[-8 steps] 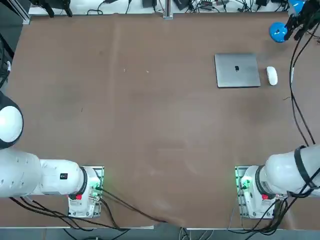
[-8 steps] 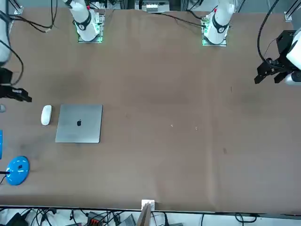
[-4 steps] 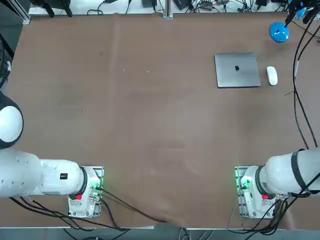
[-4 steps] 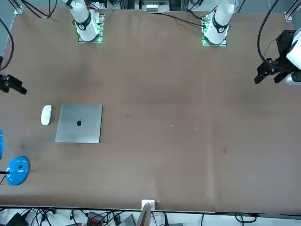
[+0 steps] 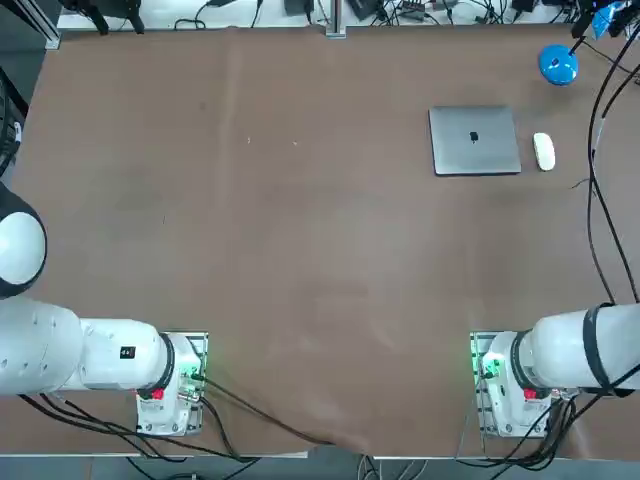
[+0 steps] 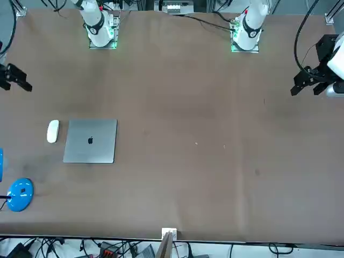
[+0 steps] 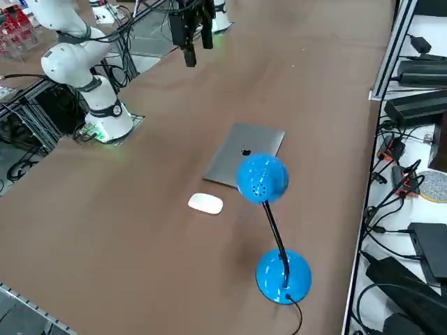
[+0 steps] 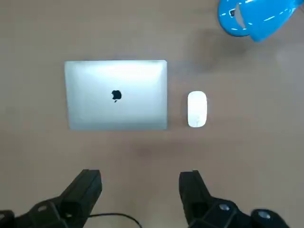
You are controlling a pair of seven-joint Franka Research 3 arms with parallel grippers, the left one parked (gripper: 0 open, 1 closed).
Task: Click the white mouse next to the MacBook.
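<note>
Mouse (image 8: pixel 197 109) beside MacBook (image 8: pixel 116 94), well below raised open hand (image 8: pixel 137 190).

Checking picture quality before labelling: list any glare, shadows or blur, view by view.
Right wrist view: bright sheen across the MacBook lid; soft shadow patch beside the blue lamp; open right gripper sharp. Right side view: the white mouse is crisp and casts a faint shadow. Top view: even light, green glow at the arm bases.
</note>
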